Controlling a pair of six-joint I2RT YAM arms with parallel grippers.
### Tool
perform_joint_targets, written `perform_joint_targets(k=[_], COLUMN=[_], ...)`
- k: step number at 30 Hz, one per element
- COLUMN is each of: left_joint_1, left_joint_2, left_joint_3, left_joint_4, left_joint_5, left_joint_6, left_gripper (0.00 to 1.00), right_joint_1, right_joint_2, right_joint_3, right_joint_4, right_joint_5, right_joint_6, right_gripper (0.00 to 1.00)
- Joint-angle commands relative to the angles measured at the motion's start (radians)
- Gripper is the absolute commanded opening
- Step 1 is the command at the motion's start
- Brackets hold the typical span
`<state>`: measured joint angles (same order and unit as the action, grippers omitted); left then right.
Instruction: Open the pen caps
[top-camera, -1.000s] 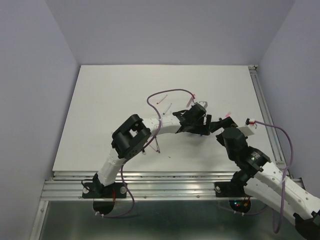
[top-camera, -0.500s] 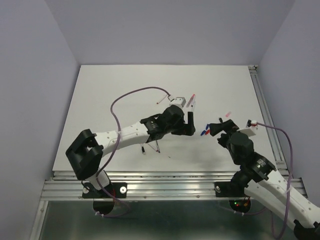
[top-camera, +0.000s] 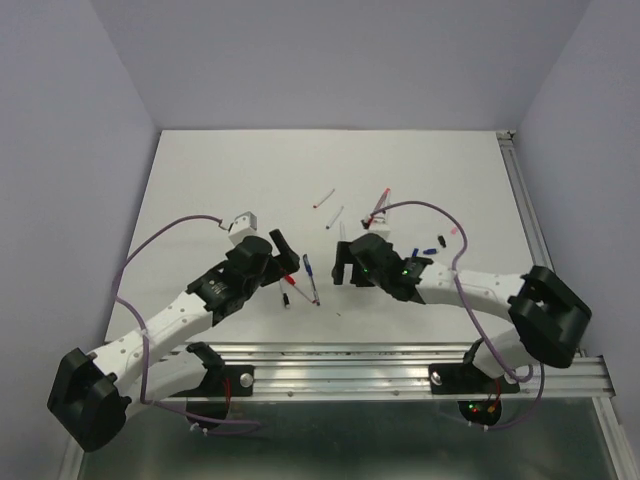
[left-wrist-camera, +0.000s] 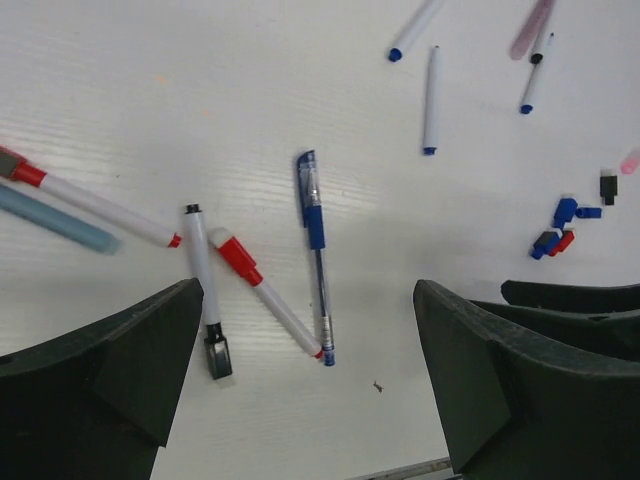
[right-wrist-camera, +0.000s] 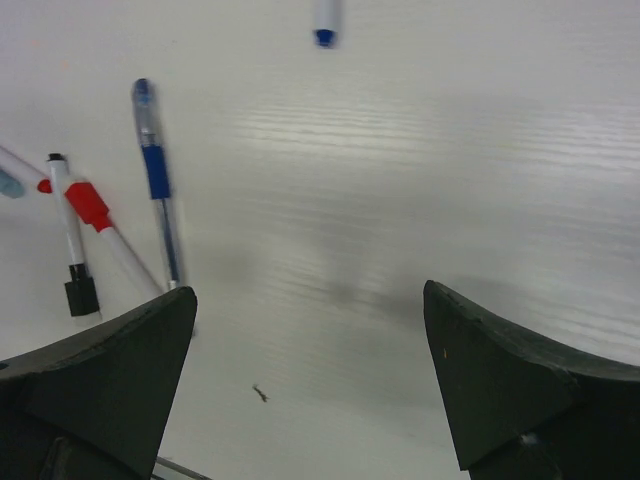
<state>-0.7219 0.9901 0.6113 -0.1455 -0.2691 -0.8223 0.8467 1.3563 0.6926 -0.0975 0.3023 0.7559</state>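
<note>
The loose pen caps, blue, red and black, lie clustered on the white table, off to the right of the left gripper, whose fingers are spread wide and empty over a blue pen. The right gripper hangs wide open too, holding nothing, with the caps back beside its arm.

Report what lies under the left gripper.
Below the open left gripper, on the table: a blue pen, a red-banded pen and a black-tipped pen. Its fingers hide the rest.

Scattered pens lie between left tool and right tool
</note>
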Motion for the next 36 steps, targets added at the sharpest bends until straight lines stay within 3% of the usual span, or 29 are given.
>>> perform_joint_targets(k=[1, 5, 10, 16, 20, 25, 30, 36], left_joint_1=[0.038, 0.045, 0.045, 0.047, 0.047, 0.047, 0.047, 0.047], left_joint_2=[-0.119, -0.183, -0.223, -0.243, -0.235, -0.231, -0.220, -0.196], left_joint_3=[-0.057, -0.067, -0.068, -0.087, -0.088, -0.087, -0.079, -0.058], left_joint_4=[-0.068, -0.133, -0.174, -0.146, -0.144, -0.135, -0.132, -0.129], left_joint_5=[-0.058, -0.100, -0.111, -0.091, -0.091, -0.084, -0.062, -0.004], left_joint_6=[-0.041, -0.066, -0.069, -0.063, -0.061, -0.061, -0.060, -0.052], left_gripper=[0.99, 0.99, 0.99, 0.99, 0.99, 0.99, 0.99, 0.99], right_joint_1=[0.107, 0.138, 0.149, 0.155, 0.164, 0.175, 0.190, 0.190], right_joint_2=[0.202, 0.398, 0.541, 0.624, 0.647, 0.658, 0.629, 0.506], right_joint_3=[0.266, 0.436, 0.597, 0.633, 0.622, 0.602, 0.572, 0.464], right_joint_4=[0.001, -0.040, -0.090, -0.119, -0.143, -0.163, -0.180, -0.081], right_joint_5=[0.102, 0.116, 0.127, 0.117, 0.112, 0.106, 0.184, 0.215], right_joint_6=[-0.095, -0.125, -0.125, -0.119, -0.099, -0.081, -0.055, -0.095], right_gripper=[1.00, 0.95, 0.75, 0.51, 0.46, 0.28, 0.22, 0.14])
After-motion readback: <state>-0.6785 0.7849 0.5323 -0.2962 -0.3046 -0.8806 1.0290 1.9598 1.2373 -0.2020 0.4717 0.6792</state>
